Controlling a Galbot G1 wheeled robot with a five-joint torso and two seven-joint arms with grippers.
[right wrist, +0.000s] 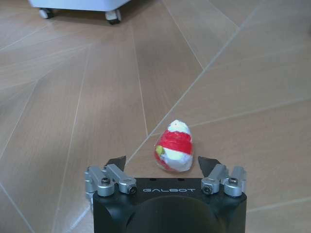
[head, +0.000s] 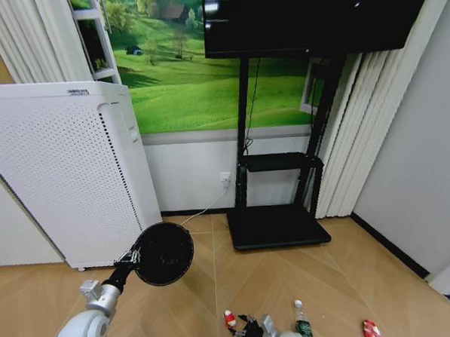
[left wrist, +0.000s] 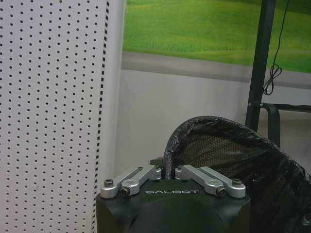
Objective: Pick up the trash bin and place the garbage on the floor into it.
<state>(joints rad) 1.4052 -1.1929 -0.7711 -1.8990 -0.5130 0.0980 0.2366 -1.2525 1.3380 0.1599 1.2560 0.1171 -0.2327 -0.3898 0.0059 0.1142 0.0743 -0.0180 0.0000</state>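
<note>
My left gripper holds the black trash bin off the floor, tilted with its mouth facing the camera. In the left wrist view that gripper is shut on the bin's bag-lined rim. Low over the floor, my right gripper hangs at a red-and-white piece of garbage. The right wrist view has the gripper open, the piece standing between its fingertips, untouched. A clear bottle with a green label and another red-and-white piece lie to the right.
A tall white perforated appliance on castors stands at the left, close beside the bin. A black TV stand with a cable sits against the wall ahead. Bare wooden floor lies between them.
</note>
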